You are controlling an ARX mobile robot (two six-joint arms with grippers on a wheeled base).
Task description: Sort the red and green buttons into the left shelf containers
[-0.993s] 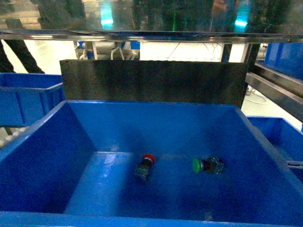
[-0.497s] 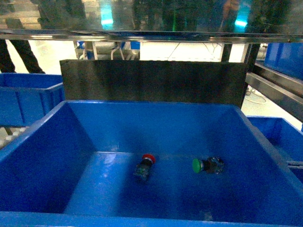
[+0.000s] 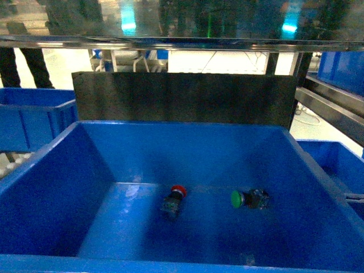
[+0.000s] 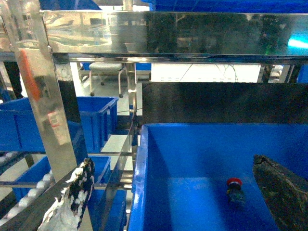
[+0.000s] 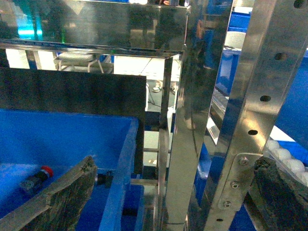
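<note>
A red button (image 3: 174, 199) lies on its side on the floor of a big blue bin (image 3: 51, 170), and a green button (image 3: 248, 198) lies to its right. Neither gripper shows in the head view. In the left wrist view my left gripper (image 4: 172, 166) is open and holds nothing. It hangs above the bin's left rim (image 4: 138, 183), with the red button (image 4: 235, 188) near its right finger (image 4: 281, 192). My right gripper (image 5: 176, 163) is open and straddles a steel post (image 5: 192, 120). There the red button (image 5: 36, 176) lies left of its left finger (image 5: 62, 197). A left shelf container (image 3: 31, 122) stands at the left.
A black panel (image 3: 182, 96) stands behind the big bin. A steel shelf beam (image 3: 182, 41) runs overhead. A steel upright (image 4: 43, 96) and white rollers (image 4: 29, 192) lie left of the bin. More blue bins sit at the right (image 3: 338, 162).
The buttons and bins have not moved. A person's dark legs behind the shelf at top left have shifted slightly to the right.
</note>
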